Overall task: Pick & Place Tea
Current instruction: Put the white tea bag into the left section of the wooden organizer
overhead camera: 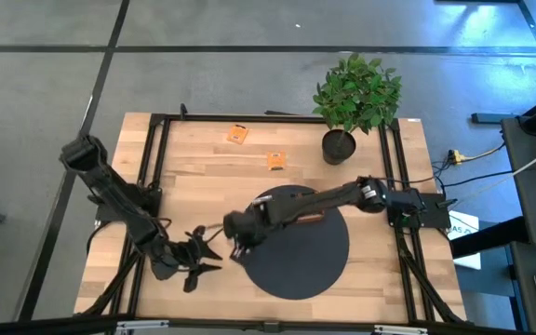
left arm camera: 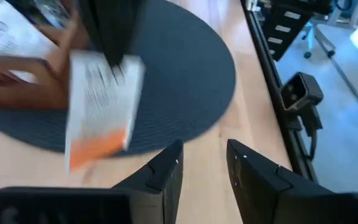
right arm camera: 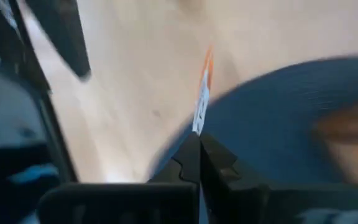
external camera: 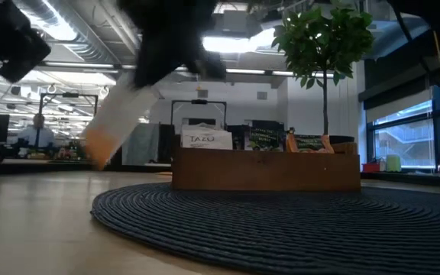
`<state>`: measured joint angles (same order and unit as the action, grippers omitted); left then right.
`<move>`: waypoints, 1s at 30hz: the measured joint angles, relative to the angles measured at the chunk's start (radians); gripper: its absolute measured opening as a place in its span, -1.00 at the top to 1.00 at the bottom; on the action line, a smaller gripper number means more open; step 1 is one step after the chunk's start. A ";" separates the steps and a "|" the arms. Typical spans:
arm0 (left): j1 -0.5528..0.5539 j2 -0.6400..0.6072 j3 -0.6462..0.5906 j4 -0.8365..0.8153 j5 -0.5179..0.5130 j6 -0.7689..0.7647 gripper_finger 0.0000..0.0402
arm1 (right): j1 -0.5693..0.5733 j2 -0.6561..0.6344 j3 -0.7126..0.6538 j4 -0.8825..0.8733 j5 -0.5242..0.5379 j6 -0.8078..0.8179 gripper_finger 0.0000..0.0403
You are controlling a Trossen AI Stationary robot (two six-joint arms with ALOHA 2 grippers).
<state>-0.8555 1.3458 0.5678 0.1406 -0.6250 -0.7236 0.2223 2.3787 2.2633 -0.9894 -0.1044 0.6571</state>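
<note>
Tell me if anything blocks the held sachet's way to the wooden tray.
Nothing visible does. The right gripper holds the white-and-orange sachet above the dark mat's edge; only bare mat lies between it and the wooden tray.

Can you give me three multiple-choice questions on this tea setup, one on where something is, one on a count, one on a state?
1. Where does the potted plant stand on the table?
A. at the far right corner
B. on the round mat
C. beside the left arm's base

2. How many orange sachets lie loose on the bare wood at the far side?
A. none
B. two
C. five

3. What is the right gripper doing?
A. hanging open and empty
B. shut on a white-and-orange sachet
C. resting inside the wooden tray

Answers: 1 A, the high view shows the pot near the far right corner, off the dark round mat. 2 B, two orange squares lie there, the second at. 3 B, the right wrist view shows its fingers pinched on the sachet's edge, while the left gripper stands open and empty nearby.
</note>
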 joint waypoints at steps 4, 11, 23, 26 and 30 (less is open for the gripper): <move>0.000 -0.072 0.000 -0.078 -0.059 0.005 0.41 | -0.037 -0.066 0.045 -0.167 0.007 -0.176 0.99; 0.044 -0.088 0.000 -0.089 -0.166 -0.010 0.41 | -0.079 -0.145 0.037 -0.420 0.110 -0.360 1.00; 0.209 -0.087 -0.001 -0.089 -0.159 -0.014 0.42 | -0.135 -0.141 0.029 -0.480 0.130 -0.659 1.00; 0.237 -0.087 -0.001 -0.089 -0.159 -0.014 0.43 | -0.143 -0.140 -0.012 -0.463 0.130 -0.689 1.00; 0.262 -0.087 -0.001 -0.089 -0.159 -0.015 0.41 | -0.144 -0.140 -0.085 -0.418 0.130 -0.732 1.00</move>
<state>-0.5932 1.2587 0.5671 0.0513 -0.7841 -0.7382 0.0784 2.2382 2.1787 -1.4074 0.0258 -0.0747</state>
